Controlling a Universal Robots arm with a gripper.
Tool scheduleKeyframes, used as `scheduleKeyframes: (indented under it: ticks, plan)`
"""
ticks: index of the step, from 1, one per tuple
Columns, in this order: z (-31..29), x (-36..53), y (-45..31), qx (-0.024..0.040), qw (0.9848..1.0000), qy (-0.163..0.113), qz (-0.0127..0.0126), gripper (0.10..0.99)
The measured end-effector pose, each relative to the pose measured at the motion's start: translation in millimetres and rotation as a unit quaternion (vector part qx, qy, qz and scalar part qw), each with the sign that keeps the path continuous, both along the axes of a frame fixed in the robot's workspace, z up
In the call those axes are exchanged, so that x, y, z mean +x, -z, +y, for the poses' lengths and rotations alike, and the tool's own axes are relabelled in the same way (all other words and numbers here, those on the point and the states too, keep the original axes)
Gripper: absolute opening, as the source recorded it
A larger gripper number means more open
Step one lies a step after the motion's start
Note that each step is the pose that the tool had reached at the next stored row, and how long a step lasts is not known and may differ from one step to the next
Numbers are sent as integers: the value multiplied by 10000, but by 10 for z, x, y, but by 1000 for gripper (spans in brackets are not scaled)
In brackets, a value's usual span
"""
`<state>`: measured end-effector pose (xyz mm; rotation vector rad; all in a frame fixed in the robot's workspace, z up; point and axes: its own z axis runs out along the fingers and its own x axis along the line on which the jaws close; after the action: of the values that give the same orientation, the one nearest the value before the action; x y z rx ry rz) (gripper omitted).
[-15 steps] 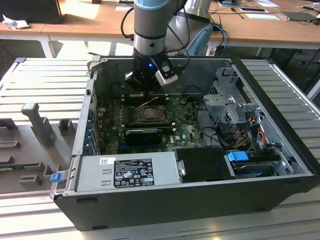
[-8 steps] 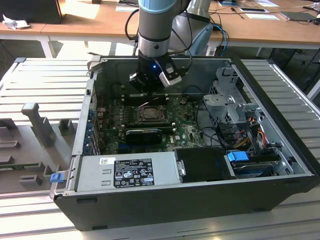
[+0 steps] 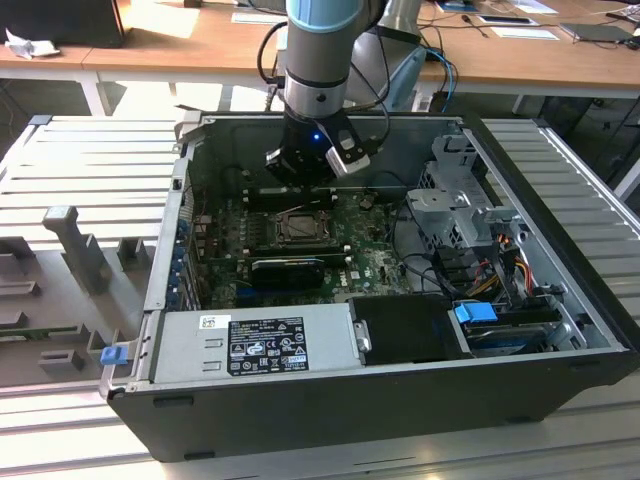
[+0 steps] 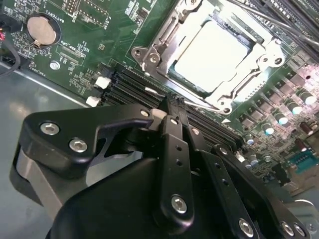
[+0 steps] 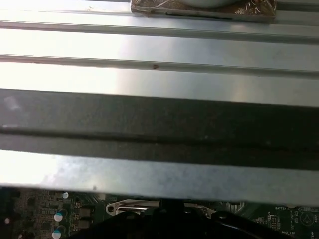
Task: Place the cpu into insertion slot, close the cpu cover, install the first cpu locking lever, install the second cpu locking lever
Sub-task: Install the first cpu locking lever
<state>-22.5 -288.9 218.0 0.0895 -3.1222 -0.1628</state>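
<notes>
Exterior view: an open computer case (image 3: 560, 300) lies on its side on a ribbed grey table (image 3: 90, 160), with wooden desks behind it. Inside the case, a green motherboard (image 3: 375, 260) covers the floor. A grey power supply (image 3: 255, 345) runs along the near wall, and a metal drive cage (image 3: 465, 205) with bundled cables stands toward the exterior view's right. The robot arm (image 3: 320, 50) descends from above into the far side of the case, and its end effector (image 3: 305, 180) hangs just above the board, immediately behind the insertion slot (image 3: 300, 228).

Second wrist view: the black end effector (image 4: 172, 117) occupies the foreground, its fingers (image 4: 174, 149) drawn together with no gap visible between them and nothing gripped. The tips sit over the long black memory slots (image 4: 134, 84) just beside the socket; whether they touch the board cannot be told. The insertion slot (image 4: 149, 55) appears as a silver-rimmed square. The cpu (image 4: 212, 52) lies seated inside it, its pale metal top showing through the window of the cpu cover (image 4: 254, 55), which lies flat over the chip. Thin metal lever rods run along the socket edges; whether they are latched cannot be told. A round coin battery (image 4: 41, 29) sits well apart on the board.

First wrist view: the case wall (image 5: 159, 124) and the ribbed table (image 5: 159, 45) beyond it, with a strip of motherboard (image 5: 50, 214) along one edge.
</notes>
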Motion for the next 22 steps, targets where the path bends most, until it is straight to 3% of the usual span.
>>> scheduleKeyframes:
  ticks: [8,22]
  plan:
    - [23,71,44,0,10000,-35,0,106]
    - [22,94,123,-19,10000,-36,0,106]
